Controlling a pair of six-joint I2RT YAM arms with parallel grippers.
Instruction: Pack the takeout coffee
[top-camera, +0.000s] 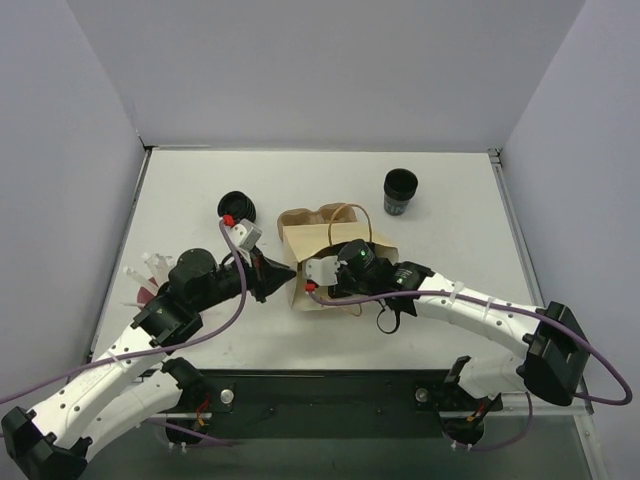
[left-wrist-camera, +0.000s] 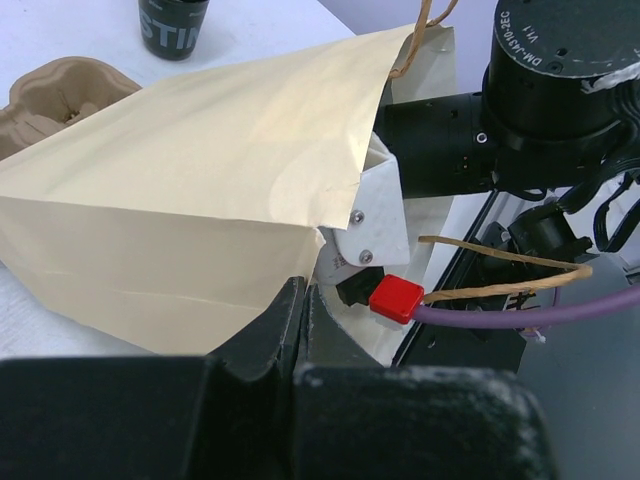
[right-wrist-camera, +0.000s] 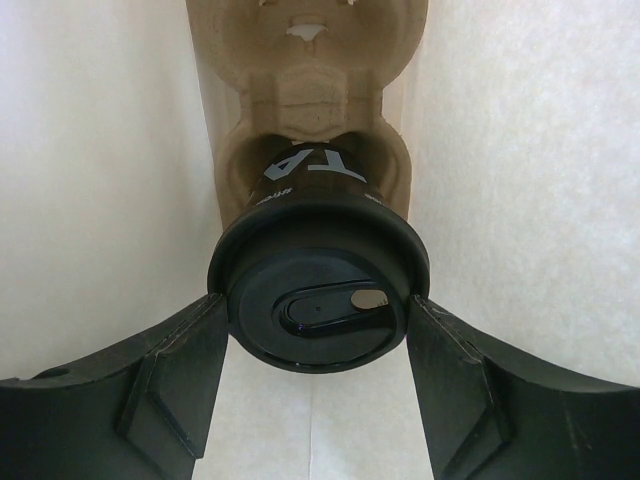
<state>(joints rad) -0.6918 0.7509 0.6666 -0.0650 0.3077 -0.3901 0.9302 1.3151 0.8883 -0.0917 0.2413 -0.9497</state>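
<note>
The takeout coffee, a black cup with a black lid, lies in a well of the brown pulp carrier inside the paper bag. My right gripper is inside the bag, its fingers closed against both sides of the cup at the lid. In the top view the bag lies on its side, hiding the cup and the right fingers; the carrier sticks out at the far end. My left gripper is shut on the bag's near edge, also seen in the left wrist view.
A stack of lidless black cups stands at the back right. Loose black lids lie at the back left. White and red sticks lie by the left arm. The bag's twine handles stick out above and below the right gripper.
</note>
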